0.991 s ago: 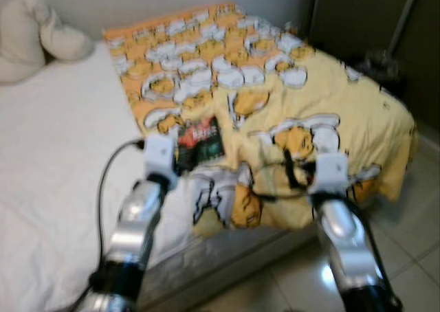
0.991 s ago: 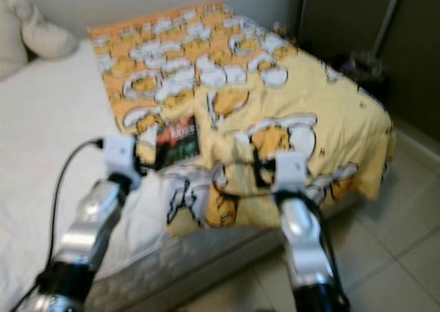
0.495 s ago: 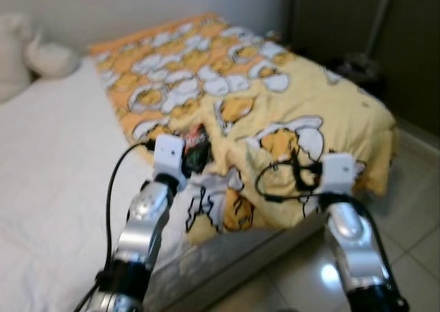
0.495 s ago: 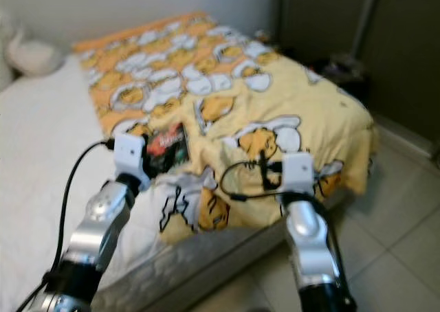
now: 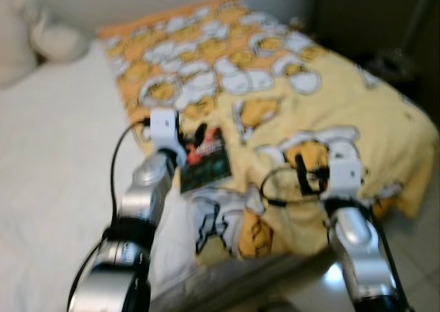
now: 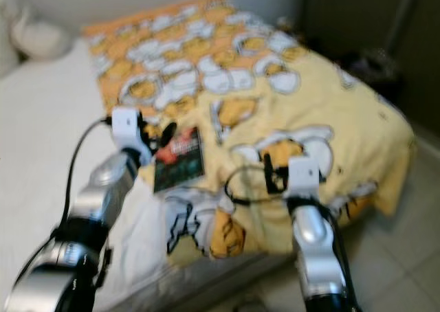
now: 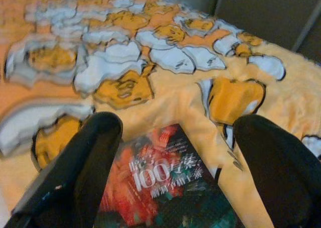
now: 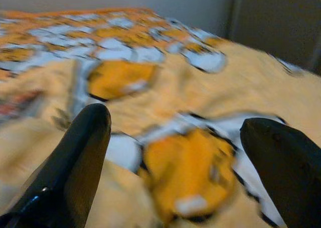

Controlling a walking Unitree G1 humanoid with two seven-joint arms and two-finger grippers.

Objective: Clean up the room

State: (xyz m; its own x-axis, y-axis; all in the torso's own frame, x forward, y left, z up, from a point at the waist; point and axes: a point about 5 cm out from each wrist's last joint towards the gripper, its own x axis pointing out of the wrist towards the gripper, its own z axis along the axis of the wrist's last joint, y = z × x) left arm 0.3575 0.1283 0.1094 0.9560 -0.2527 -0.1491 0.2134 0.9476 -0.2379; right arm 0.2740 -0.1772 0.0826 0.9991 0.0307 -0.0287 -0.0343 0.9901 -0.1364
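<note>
At centre frame, left gripper (image 7: pixel 170 152) has advanced, jaws spread over the book (image 5: pixel 205 159) on the blanket (image 5: pixel 289 85); right gripper (image 8: pixel 180 152) spread too

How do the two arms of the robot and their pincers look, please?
Both arms are shiny silver tubes with black joints and a white block at each wrist. A loose black cable runs along each. The left pincer and right pincer have two thick, glossy black fingers.

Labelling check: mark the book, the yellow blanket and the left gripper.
book (image 5: pixel 204 161), left eye view, cover centre
yellow blanket (image 5: pixel 371 99), left eye view, plain yellow area
left gripper (image 7: pixel 175 152), left wrist view, midway between its fingertips
</note>
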